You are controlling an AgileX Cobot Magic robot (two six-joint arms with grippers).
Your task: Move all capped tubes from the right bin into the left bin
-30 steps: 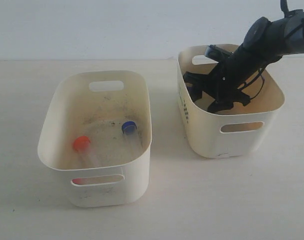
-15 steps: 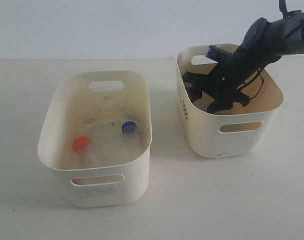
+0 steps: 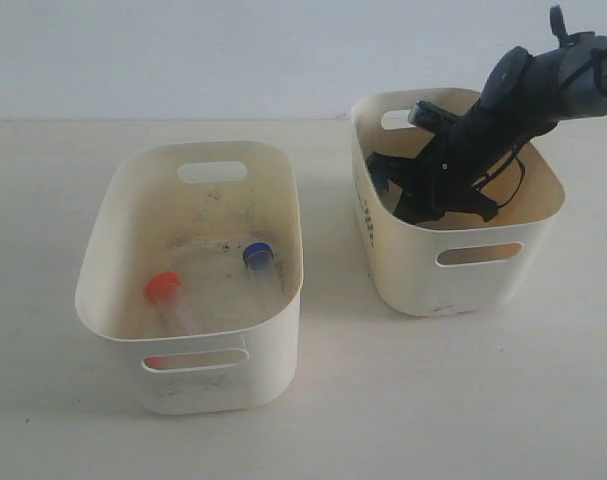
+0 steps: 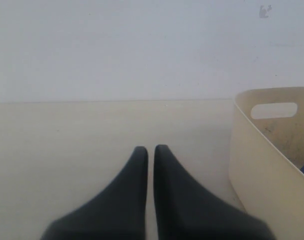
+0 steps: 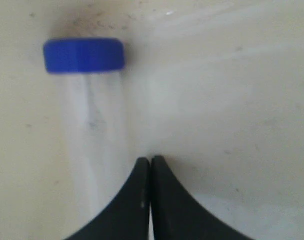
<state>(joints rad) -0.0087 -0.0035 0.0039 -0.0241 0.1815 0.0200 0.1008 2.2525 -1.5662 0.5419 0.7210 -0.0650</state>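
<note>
The yellowish right bin has my right arm reaching down into it. On its floor lies a clear tube with a blue cap. My right gripper is shut on nothing, its tips on the floor just beside the tube's clear body. The pale, scuffed left bin holds an orange-red capped tube and a blue capped tube. A second orange-red cap shows through the left bin's front handle slot. My left gripper is shut and empty above the bare table, beside the left bin's wall.
Both bins stand on a cream table with a pale wall behind. A gap of open table separates the bins. The right bin's walls closely surround the right arm.
The right arm has shifted a little down inside the right bin, and the bin has slid slightly left. The tubes in the left bin have not moved.
</note>
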